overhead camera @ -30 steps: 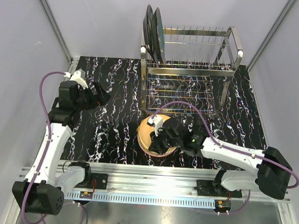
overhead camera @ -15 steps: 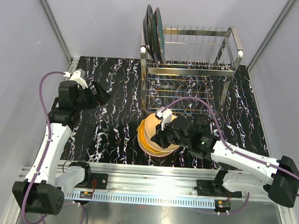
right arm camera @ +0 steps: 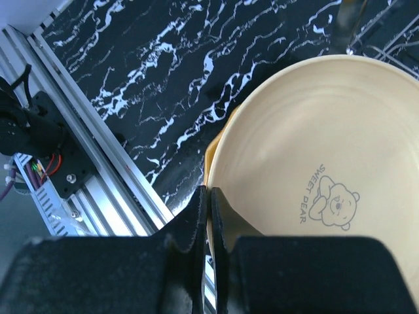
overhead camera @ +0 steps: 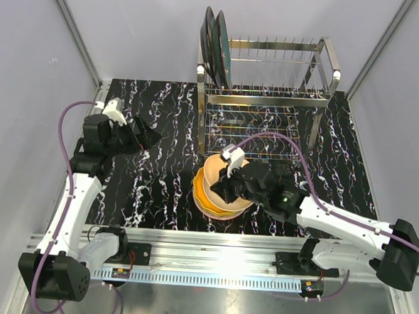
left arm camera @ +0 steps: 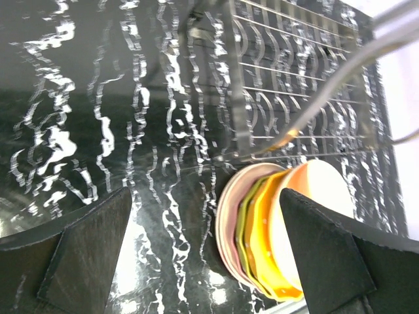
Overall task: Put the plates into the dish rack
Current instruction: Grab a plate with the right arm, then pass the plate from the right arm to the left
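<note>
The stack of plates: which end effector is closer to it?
Right. The right end effector grips the cream top plate of the stack; the left end effector hovers open, far to its left.

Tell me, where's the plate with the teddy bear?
In the right wrist view, the bear plate is topmost on the stack, its rim pinched in the right jaws, just in front of the dish rack.

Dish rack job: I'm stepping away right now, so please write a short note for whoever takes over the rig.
Left gripper: open, empty, hovering over the left side of the table.
Right gripper: shut on the rim of the cream plate, tilting it off the stack.
Done: three dark plates stand at the left end of the dish rack.
To do: rack the cream plate, then the orange, green and pink ones under it.
</note>
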Controlling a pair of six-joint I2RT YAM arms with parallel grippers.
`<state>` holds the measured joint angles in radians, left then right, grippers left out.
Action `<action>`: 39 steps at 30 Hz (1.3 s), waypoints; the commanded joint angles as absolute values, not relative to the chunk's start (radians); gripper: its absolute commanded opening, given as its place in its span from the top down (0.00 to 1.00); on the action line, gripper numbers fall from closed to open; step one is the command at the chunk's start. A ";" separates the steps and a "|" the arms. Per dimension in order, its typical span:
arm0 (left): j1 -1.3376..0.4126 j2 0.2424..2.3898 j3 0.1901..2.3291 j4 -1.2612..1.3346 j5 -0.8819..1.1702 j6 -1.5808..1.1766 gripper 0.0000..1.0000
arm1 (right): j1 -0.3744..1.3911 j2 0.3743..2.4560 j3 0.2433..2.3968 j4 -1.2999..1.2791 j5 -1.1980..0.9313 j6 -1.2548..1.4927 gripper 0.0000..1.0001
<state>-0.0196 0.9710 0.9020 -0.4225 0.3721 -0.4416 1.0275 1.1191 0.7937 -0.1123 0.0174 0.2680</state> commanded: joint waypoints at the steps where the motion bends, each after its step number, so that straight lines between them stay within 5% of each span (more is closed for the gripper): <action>1: -0.015 0.960 0.879 -0.307 0.495 -0.457 0.01 | 1.029 1.147 0.885 0.023 0.014 0.268 1.00; 39: -0.284 1.124 0.845 -0.264 0.603 -0.551 0.03 | 1.108 1.358 0.992 0.160 -0.006 0.293 1.00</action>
<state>-0.2531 1.1049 0.8494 -0.2893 0.5808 -0.5514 1.0901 1.3632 0.9432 0.0929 -0.0372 0.3023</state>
